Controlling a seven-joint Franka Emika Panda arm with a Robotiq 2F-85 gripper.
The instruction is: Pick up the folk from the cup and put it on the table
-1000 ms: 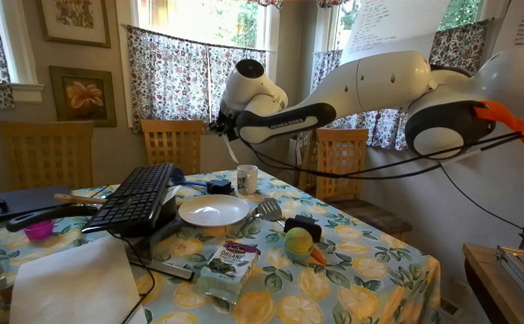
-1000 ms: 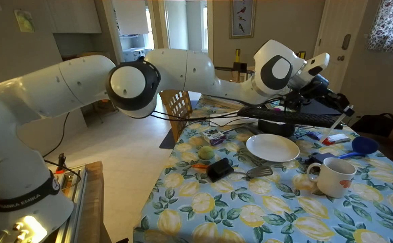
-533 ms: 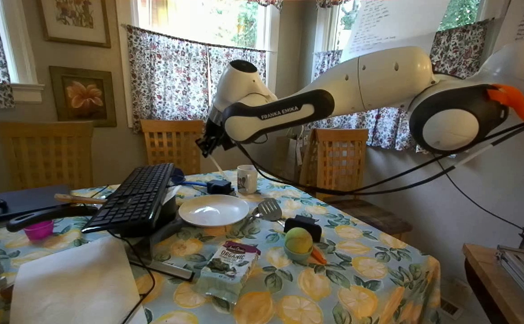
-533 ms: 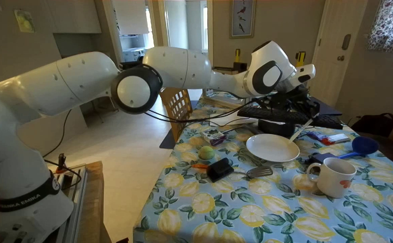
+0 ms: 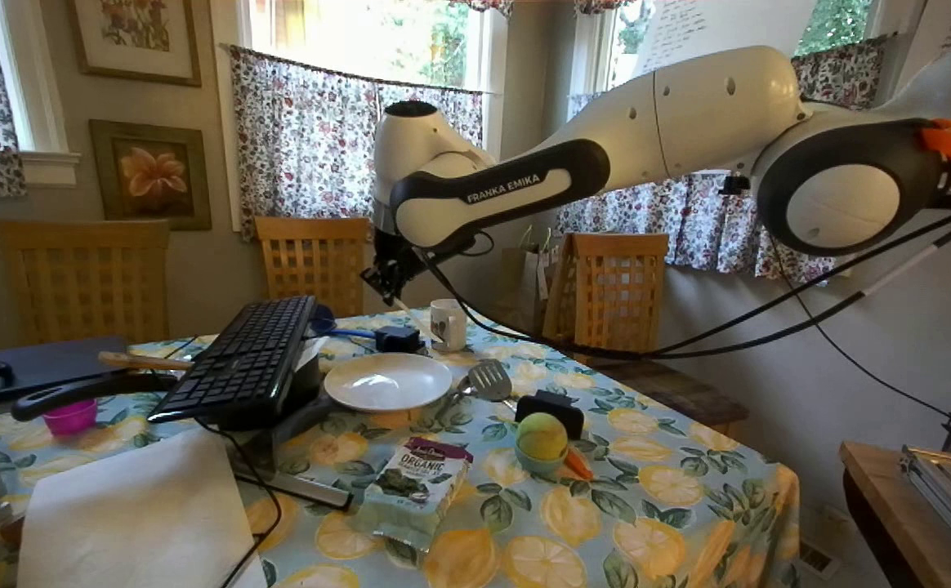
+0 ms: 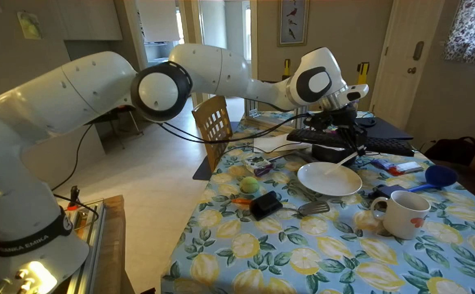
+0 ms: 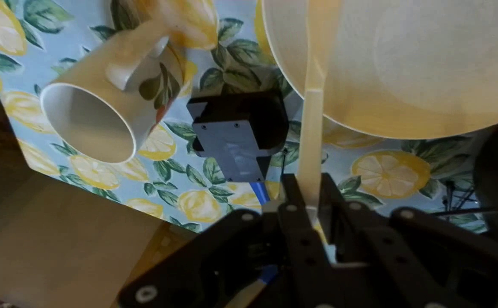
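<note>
A pale, slender fork (image 7: 312,141) is pinched between the fingertips of my gripper (image 7: 309,177), which is shut on it. The fork's far end runs out of the top of the wrist view. In an exterior view that end of the fork (image 6: 341,162) slants down over the white plate (image 6: 323,185); whether it touches the plate I cannot tell. The white cup (image 6: 400,218) stands upright on the table (image 6: 286,253), beside the plate and apart from my gripper. Nothing shows inside the cup (image 7: 125,98) in the wrist view. The table's cloth is blue with lemons and leaves.
A black keyboard (image 5: 238,359) sits raised close to my gripper's side. Between cup and plate is a black block (image 7: 236,145) with a blue ladle (image 6: 441,176) behind. A spatula (image 6: 313,207), a black box (image 6: 265,205), a snack bag (image 5: 418,490) and a green ball (image 5: 542,437) lie nearer the base.
My gripper has come lower and swung away from the far side of the table, keeping its grip on the fork. The fork's lower end has moved over to the plate. Cup and plate stayed put.
</note>
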